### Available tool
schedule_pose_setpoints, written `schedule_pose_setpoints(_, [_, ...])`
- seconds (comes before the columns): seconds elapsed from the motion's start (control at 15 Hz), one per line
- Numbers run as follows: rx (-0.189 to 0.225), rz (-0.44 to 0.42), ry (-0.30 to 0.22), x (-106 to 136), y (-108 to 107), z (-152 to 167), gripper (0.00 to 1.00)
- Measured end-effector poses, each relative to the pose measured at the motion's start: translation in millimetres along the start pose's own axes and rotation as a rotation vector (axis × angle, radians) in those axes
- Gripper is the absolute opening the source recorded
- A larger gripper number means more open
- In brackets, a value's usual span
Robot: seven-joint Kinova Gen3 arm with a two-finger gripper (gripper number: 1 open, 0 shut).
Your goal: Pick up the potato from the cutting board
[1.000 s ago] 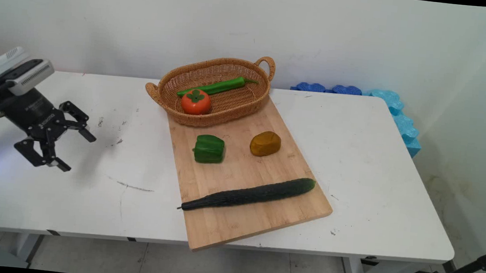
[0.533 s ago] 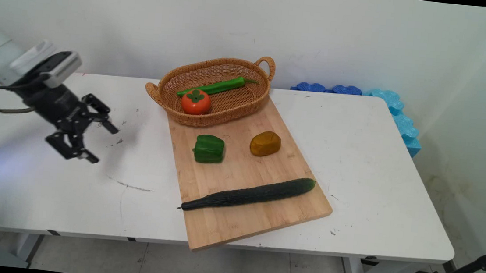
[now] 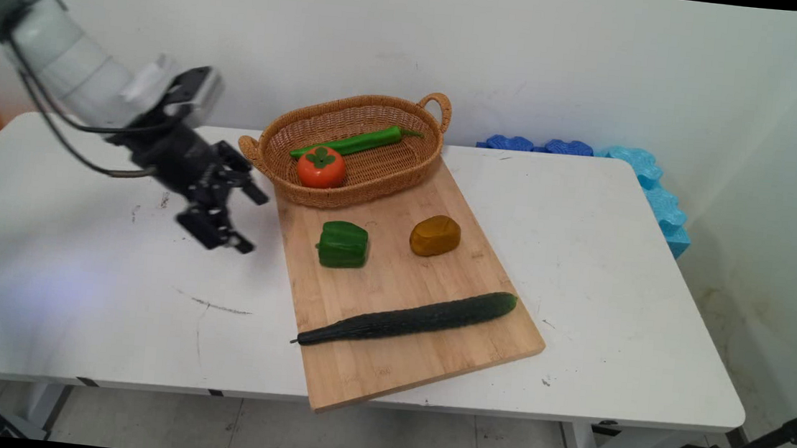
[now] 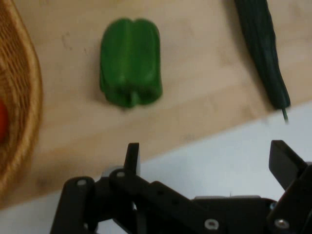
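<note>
Gripper (image 3: 239,216) left of frame centre, fingers (image 4: 131,157) spread open, empty, over white worktop (image 3: 617,286) just beside cutting board (image 3: 429,371) edge; green pepper (image 3: 342,244) nearest, on board; wicker basket (image 3: 366,178) above; cucumber (image 3: 408,319) lower right

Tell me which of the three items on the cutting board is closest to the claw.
The green bell pepper, on the board's left part. The brown potato lies further right, the cucumber along the near edge. The open claw is empty.
</note>
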State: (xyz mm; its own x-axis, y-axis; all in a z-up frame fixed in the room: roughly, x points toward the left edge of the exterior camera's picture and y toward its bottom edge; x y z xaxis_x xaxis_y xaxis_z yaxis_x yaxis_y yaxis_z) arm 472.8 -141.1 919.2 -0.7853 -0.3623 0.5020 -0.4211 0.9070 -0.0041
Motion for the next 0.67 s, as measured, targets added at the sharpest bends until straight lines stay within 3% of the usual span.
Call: schedule_pose_setpoints(0.67, [0.099,-0.155,0.045,98,-2,71,1.0])
